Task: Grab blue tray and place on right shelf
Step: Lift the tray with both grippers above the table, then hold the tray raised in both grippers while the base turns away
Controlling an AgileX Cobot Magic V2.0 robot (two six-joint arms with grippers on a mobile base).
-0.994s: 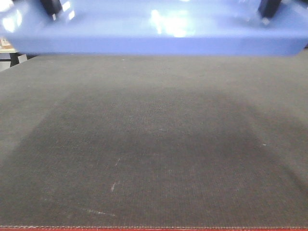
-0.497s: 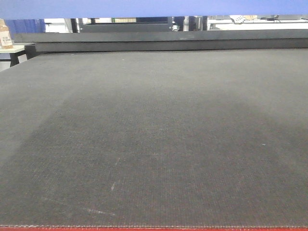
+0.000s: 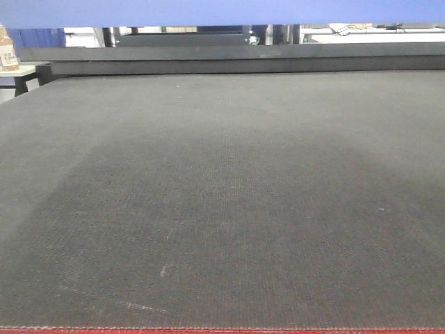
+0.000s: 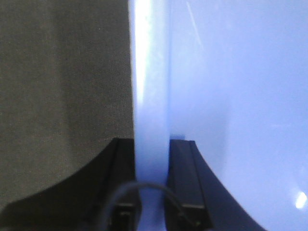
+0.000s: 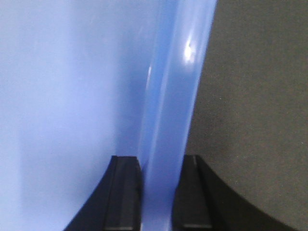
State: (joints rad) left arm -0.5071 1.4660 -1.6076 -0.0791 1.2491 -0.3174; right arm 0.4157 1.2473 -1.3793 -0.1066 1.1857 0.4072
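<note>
Blue tray (image 3: 222,12) is up off the surface. From the front it's just a blue strip across the very top of the view, with a clear gap between it and the dark woven counter (image 3: 222,209) underneath.

Left claw (image 4: 151,190) is clamped onto the tray's left rim. One black finger (image 4: 111,178) sits on the outer side over the counter and the other on the inner side against the glossy tray floor, with the rolled rim pinched between them.

Over to the right claw (image 5: 159,192), and it's the same picture mirrored: closed on the right rim, one finger inside the tray, one outside above the counter. A bright glint sits on that rim.

A red strip (image 3: 222,331) lines the counter's near edge. A dark rail (image 3: 236,59) runs across the far edge, and at far left a small labelled bottle (image 3: 8,50) stands beyond it.
</note>
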